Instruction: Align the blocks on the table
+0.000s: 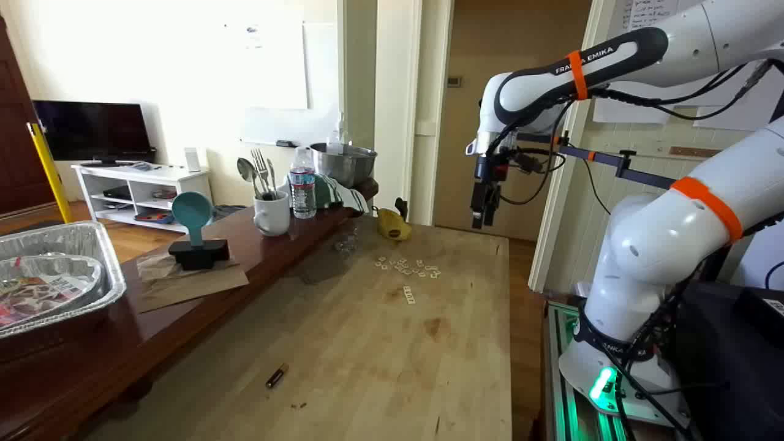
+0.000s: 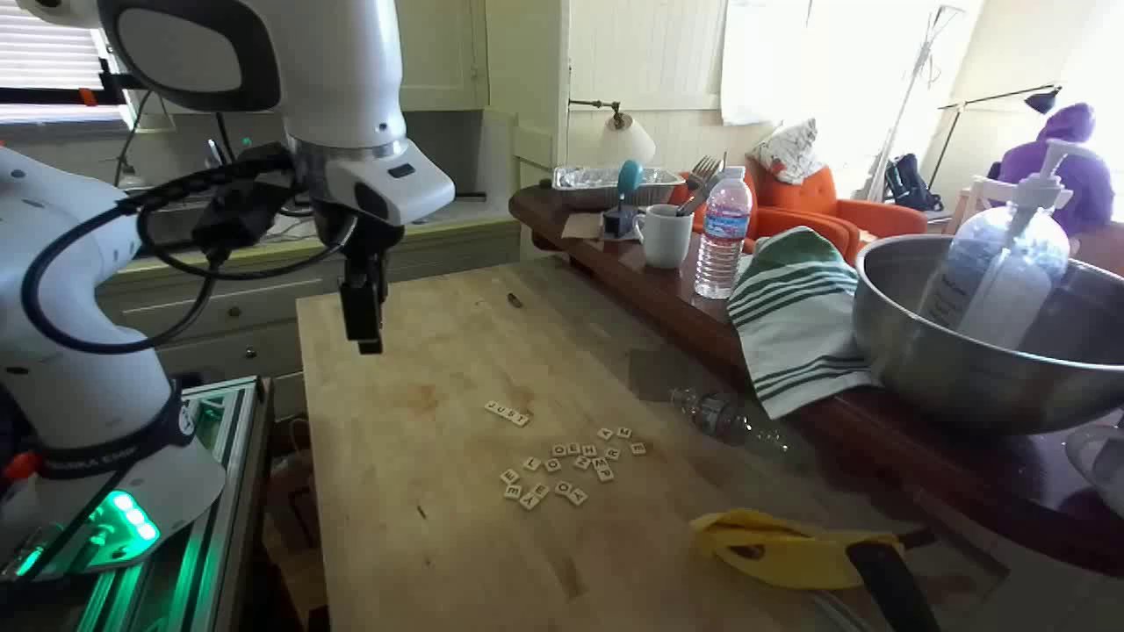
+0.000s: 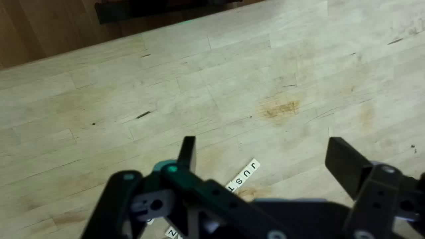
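I have the gripper hanging above the table, its fingers spread wide with bare wood showing between them. In the wrist view the table's edge crosses at 11 o'clock, floor beyond it, and the row of letter tiles reading JUST lies at 7 o'clock from the gap between my fingertips. In an exterior view I get a broad bare stretch of wood from that row toward 6 o'clock, a battery at 8, the table's free edge at 3 and a dark wooden ledge at 9. In an exterior view the scattered tiles lie at 4 o'clock from the row, with a clear bottle on its side at 2 from them and a yellow bundle at 4. A finger covers part of the T, and a few other tiles peek past the gripper at the lower border. The bottle is faint; a dark strip by the bundle is cut off.
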Tool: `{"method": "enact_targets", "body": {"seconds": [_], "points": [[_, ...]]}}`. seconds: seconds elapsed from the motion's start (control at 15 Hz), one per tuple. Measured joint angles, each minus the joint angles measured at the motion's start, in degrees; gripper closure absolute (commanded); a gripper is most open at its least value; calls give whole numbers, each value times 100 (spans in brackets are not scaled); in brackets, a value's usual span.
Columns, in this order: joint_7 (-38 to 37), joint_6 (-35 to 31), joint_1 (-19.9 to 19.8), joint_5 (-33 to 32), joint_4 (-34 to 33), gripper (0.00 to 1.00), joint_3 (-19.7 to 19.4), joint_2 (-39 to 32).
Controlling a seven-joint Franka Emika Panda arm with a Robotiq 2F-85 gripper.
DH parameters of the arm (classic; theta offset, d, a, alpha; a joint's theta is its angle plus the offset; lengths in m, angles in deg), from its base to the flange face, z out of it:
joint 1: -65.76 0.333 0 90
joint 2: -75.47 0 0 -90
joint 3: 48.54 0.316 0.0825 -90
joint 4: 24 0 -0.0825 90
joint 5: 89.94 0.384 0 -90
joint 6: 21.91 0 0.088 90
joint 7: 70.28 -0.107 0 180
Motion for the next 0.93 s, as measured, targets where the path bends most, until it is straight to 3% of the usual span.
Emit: {"method": "enact_targets", "body": {"seconds": [0.53, 0.93], "points": [[132, -83, 113, 5, 8, 0, 162, -165], [757, -1385, 801, -73, 58, 0, 765, -1402]]}}
